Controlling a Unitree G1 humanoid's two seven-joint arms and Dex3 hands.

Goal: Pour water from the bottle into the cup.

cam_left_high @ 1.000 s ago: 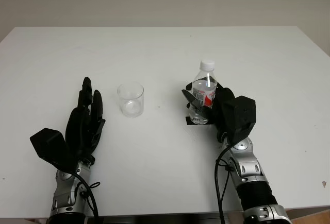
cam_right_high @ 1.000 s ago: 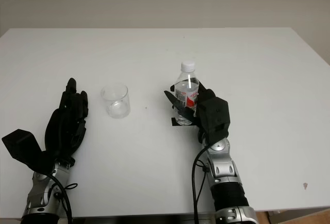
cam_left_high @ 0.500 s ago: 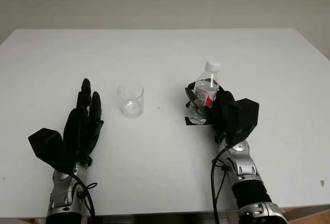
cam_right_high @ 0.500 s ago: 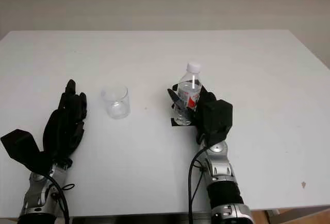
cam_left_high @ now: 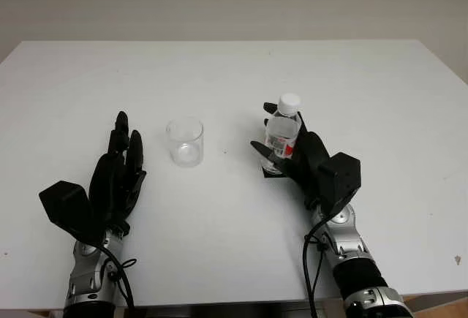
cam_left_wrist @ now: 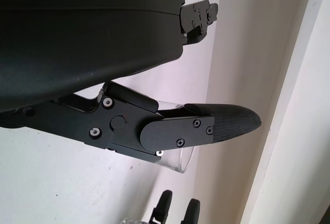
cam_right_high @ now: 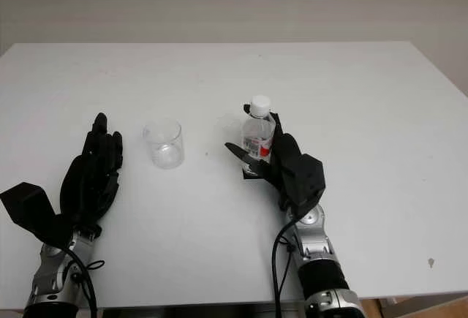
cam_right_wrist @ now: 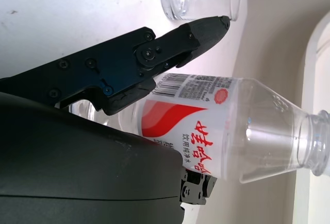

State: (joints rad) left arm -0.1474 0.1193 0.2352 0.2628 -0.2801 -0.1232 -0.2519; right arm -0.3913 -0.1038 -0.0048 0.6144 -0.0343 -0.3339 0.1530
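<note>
The bottle (cam_left_high: 281,134) was clear ribbed plastic with a white screw cap and a red-and-white label, and it stood right of the tabletop's (cam_left_high: 234,69) middle, its neck leaning slightly away from the cup (cam_left_high: 185,141). The right hand (cam_left_high: 301,159), matte black with jointed fingers (cam_right_wrist: 154,54), was opening around the bottle's lower body, with a small dark square visible at the base. The cup was a short, straight-walled clear tumbler, standing upright well left of the bottle and just beyond the left hand (cam_left_high: 115,179), which held nothing, was open and sat near the tabletop's front-left. The tabletop was smooth, matte white. The right wrist view showed what the head views did not: the label's barcode and printed characters, one finger reaching past the label, and the cup's rim beyond the fingertip. The left wrist view showed a textured fingertip pad (cam_left_wrist: 227,123) in front of the cup's clear wall (cam_left_wrist: 183,159)
</note>
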